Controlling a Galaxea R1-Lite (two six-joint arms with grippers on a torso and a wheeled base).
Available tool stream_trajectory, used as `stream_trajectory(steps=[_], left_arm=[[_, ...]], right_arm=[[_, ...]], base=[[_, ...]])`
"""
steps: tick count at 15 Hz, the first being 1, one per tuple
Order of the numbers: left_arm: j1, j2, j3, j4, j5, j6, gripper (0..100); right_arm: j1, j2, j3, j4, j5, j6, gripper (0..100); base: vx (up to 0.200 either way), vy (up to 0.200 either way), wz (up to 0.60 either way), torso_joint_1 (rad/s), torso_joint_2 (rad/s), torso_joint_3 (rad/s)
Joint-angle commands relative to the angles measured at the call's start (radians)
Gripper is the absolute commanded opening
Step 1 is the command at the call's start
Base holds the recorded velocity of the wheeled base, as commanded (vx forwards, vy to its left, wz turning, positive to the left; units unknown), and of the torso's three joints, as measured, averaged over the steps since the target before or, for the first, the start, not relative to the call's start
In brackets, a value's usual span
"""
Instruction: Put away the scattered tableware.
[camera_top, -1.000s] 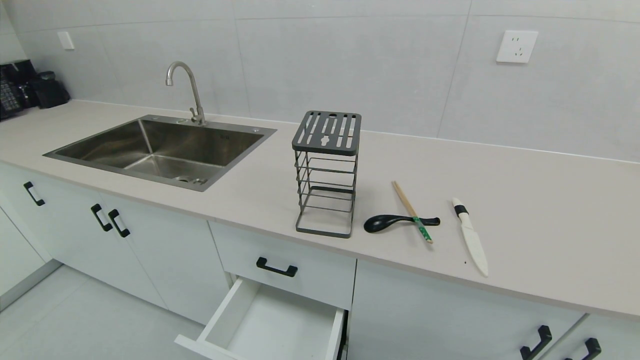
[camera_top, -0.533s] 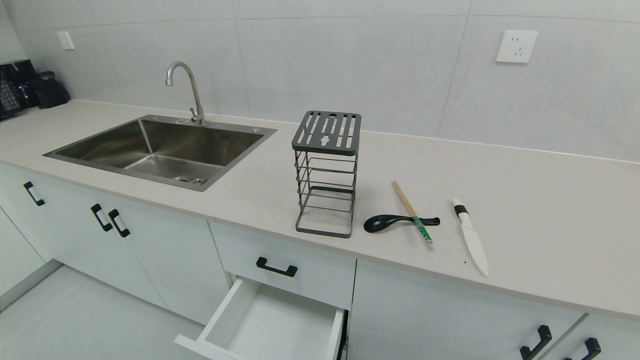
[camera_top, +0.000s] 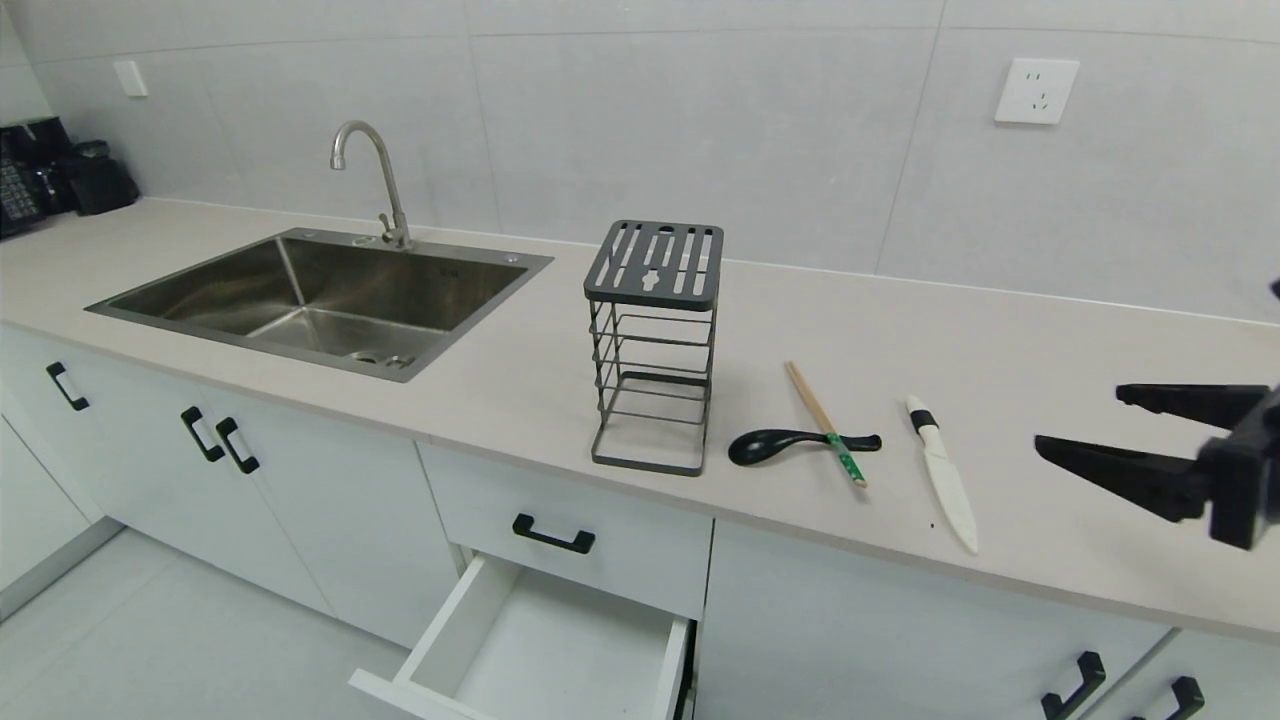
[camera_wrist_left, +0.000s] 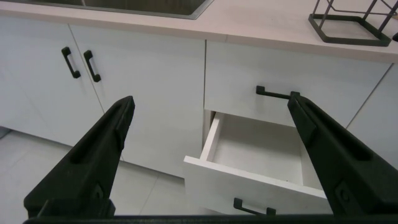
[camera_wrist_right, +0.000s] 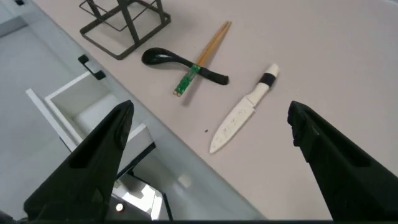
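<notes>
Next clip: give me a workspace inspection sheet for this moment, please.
Surface: pale counter, sink set in on the left.
Job's things: black spoon with chopsticks lying across its handle; white knife apart on their right; wire rack upright beside the spoon; drawer below open.
Clutter: dark devices at the counter's far left.
Grippers: right gripper open above the counter, right of the knife; left gripper open, facing the drawer.
Cables: nothing seen.
Surroundings: tiled wall, outlet, faucet.

Kitchen: sink (camera_top: 318, 300), faucet (camera_top: 372, 178), countertop (camera_top: 900, 330), drawers (camera_top: 530, 645).
</notes>
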Motion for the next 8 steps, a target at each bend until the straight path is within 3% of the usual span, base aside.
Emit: stream_trajectory(steps=[1,5,6,8], left_arm=[[0.0,0.001,0.0,0.0,0.0,0.001,100],[0.0,0.001,0.0,0.0,0.0,0.001,100],[0.0,0.001,0.0,0.0,0.0,0.0,100],[0.0,0.001,0.0,0.0,0.0,0.001,100]], right_arm=[[0.072,0.195,-0.107,0.003,-0.02,0.017,100],[0.362,0.353,-0.258,0.003,-0.29,0.421,100],[0.394,0.423,-0.276,0.003,-0.375,0.439,100],[0.4,0.506,-0.284,0.017,-0.432,0.44,100]], base=[[0.0,0.0,0.0,0.0,0.0,0.0],[0.0,0.0,0.0,0.0,0.0,0.0],[0.0,0.0,0.0,0.0,0.0,0.0],[0.0,0.0,0.0,0.0,0.0,0.0]])
